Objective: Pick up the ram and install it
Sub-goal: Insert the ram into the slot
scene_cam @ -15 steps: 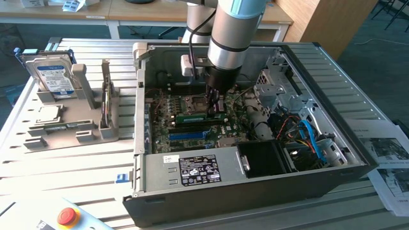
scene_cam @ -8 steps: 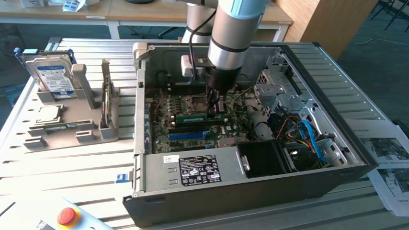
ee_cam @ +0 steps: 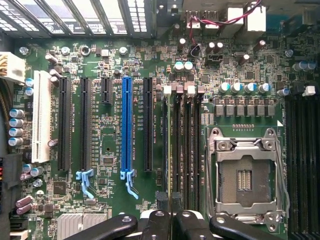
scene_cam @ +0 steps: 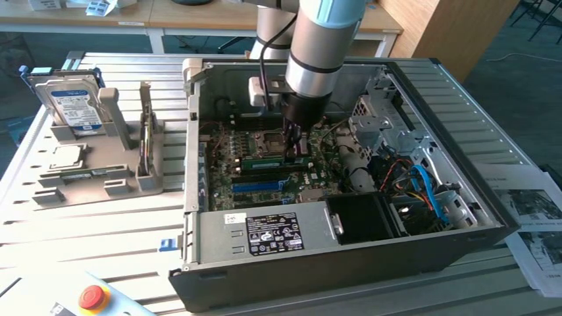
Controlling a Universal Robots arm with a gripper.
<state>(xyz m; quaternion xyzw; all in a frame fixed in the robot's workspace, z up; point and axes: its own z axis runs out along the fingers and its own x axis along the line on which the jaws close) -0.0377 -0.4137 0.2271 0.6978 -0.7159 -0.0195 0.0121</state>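
Matt black sheet metal forms the case (scene_cam: 351,270); ribbed pale metal the counter (scene_cam: 97,250). At nine o'clock, a dull grey plastic holder (scene_cam: 88,187). The ram (scene_cam: 263,160) is glossy green board; the long slot (ee_cam: 126,125) blue plastic, the socket frame (ee_cam: 220,145) bright metal.

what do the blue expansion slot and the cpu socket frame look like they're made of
Blue expansion slot: likely moulded plastic, uniform matte blue with a clip at its end. CPU socket frame: apparently bare metal, perhaps steel; silver sheen, bright highlights.
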